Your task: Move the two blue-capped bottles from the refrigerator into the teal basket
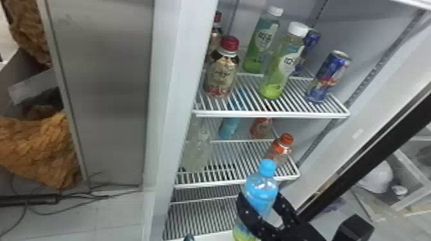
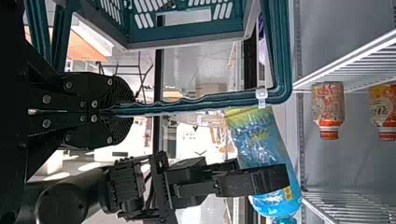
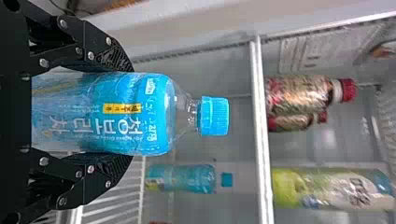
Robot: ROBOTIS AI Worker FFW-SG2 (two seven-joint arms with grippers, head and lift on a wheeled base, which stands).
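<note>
Blue-capped bottle (image 1: 261, 187), clamped in right pincer (image 1: 259, 198); teal basket (image 2: 187, 35), clamped in left pincer (image 2: 127, 111)

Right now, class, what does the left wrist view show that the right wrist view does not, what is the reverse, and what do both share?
Left wrist view: the teal basket, its handle pinched by the left gripper.
Right wrist view: two red-capped bottles, a green bottle and a second blue-capped bottle, all inside the fridge.
Both: the blue-capped bottle held in the right gripper, and white fridge shelves.
</note>
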